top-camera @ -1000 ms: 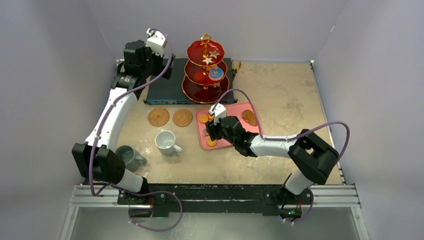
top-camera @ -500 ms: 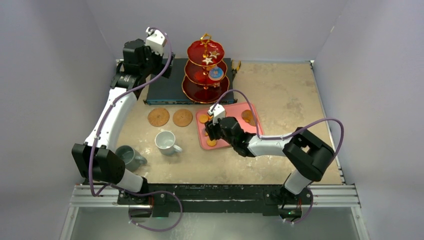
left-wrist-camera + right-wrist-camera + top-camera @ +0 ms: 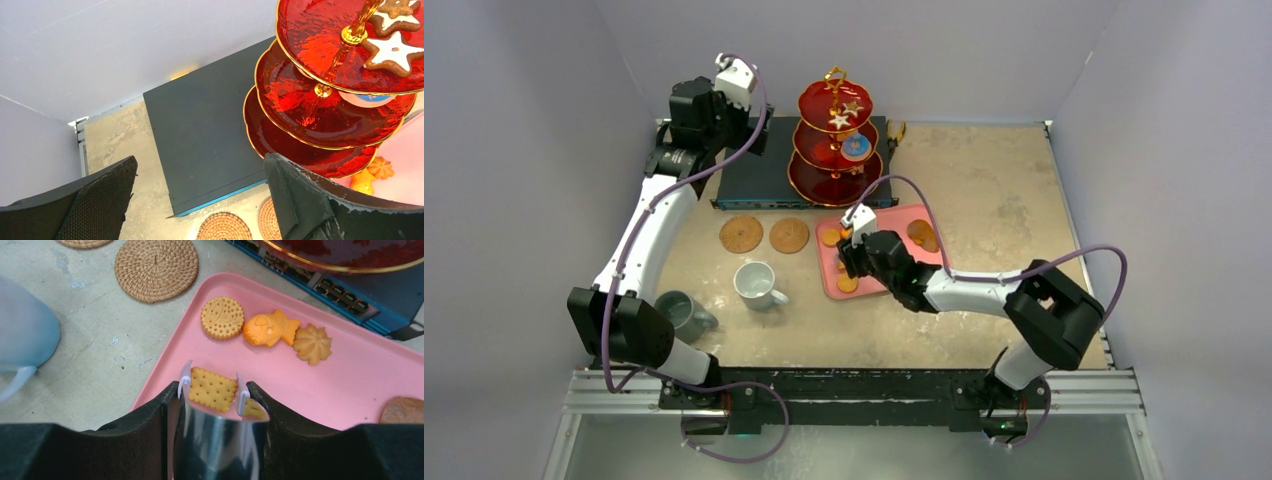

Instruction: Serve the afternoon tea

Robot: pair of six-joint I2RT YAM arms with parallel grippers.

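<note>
My right gripper (image 3: 214, 404) is shut on a pair of silver tongs (image 3: 215, 440). The tongs' white tips stand on either side of a square cracker (image 3: 212, 388) lying on the pink tray (image 3: 350, 385). A round biscuit (image 3: 222, 317), a fish pastry (image 3: 270, 329) and a swirl cookie (image 3: 312, 343) lie further along the tray. The red three-tier stand (image 3: 836, 140) holds star cookies (image 3: 395, 50). Two cork coasters (image 3: 741, 234) (image 3: 789, 235), the white mug (image 3: 754, 282) and the grey mug (image 3: 679, 310) sit on the table. My left gripper (image 3: 200, 162) hangs open, holding nothing, above the box.
A flat dark electronics box (image 3: 200, 130) lies under and left of the stand. A brown pastry (image 3: 402, 410) sits at the tray's right end. The white mug (image 3: 22, 335) stands close to the tray's left edge. Grey walls close in the table.
The right arm's elbow shifted slightly left and back right while its gripper stayed over the tray's left part. The left arm has not moved.
</note>
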